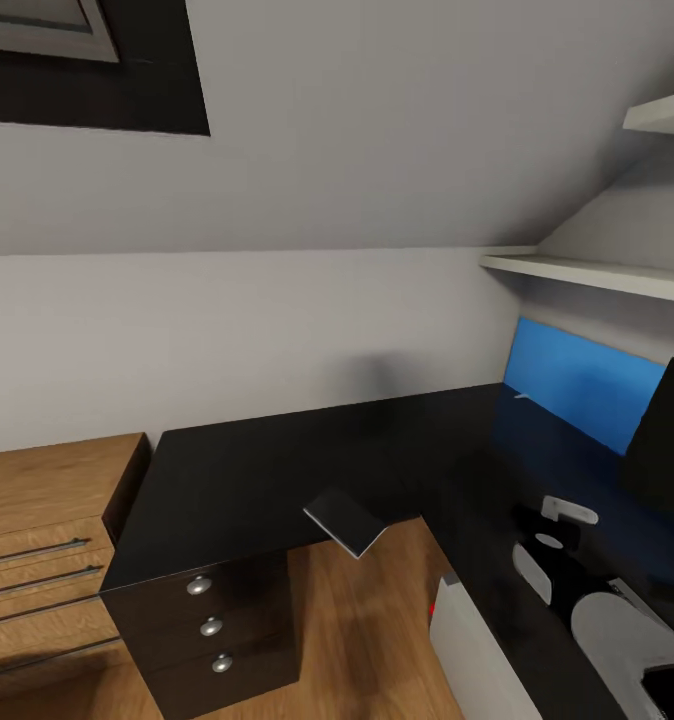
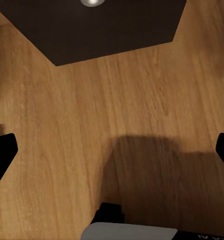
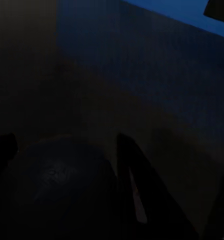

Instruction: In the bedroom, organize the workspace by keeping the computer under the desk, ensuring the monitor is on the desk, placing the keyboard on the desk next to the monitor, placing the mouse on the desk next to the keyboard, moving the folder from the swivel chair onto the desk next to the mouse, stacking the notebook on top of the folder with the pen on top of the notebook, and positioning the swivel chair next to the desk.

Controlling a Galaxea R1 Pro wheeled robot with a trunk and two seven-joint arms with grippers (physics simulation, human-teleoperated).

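1. Flagging risks: the left gripper (image 2: 112, 150) is spread wide with nothing in it, hanging over the wood floor (image 2: 141, 100) near the desk's drawer unit (image 1: 212, 625).
2. Right gripper (image 3: 112, 170) is over the dark desk top (image 1: 277, 470). Its wrist view is too murky, so I can't tell whether it is spread or clenched, or holding anything.
3. Monitor (image 1: 667, 440) stands on the desk at the far right, in front of the blue panel (image 1: 577, 380). The right arm (image 1: 597, 620) is close to it, so a careless swing could clip it.
4. A flat dark slab (image 1: 349, 520) overhangs the desk's inner edge, tilted. I can't tell if it's the folder or the notebook. A bump from the base or left arm would likely drop it to the floor.
5. The left arm sits low beside the drawers, so turning the base risks scraping them.
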